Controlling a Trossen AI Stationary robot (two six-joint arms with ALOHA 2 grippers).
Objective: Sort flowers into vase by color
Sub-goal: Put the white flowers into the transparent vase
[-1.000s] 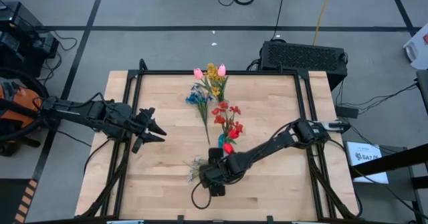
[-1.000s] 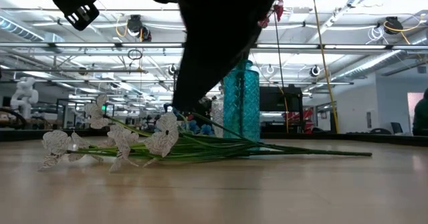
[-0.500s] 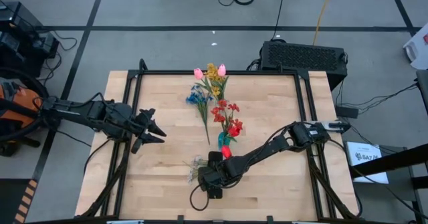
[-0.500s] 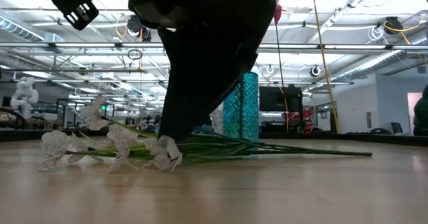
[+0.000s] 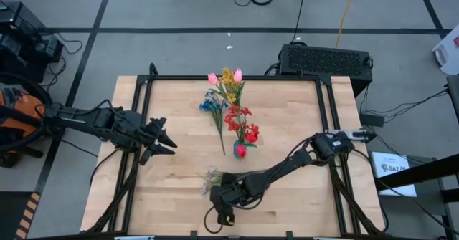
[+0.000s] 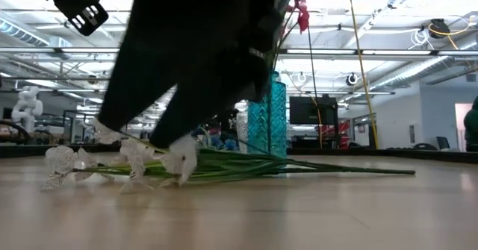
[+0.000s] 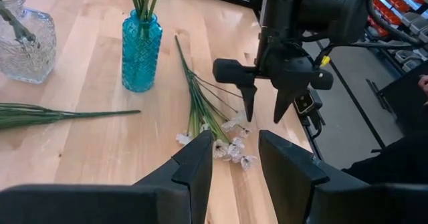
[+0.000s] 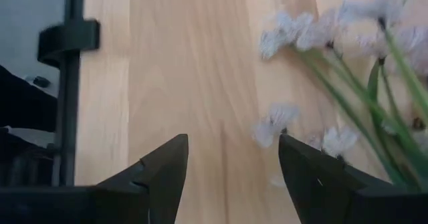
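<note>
Teal vase with red flowers

On the bench, a spray of small blooms lies flat near the front edge, its stems running to the right in front of a vase at mid-bench that stands upright with flowers in it. Behind that vase, toward the far edge, stands a second vase (also holding stems), with more blooms there. The right claw hangs just over the lying spray, fingers apart, while the left claw waits well to the left, above the bench's left part.
</note>
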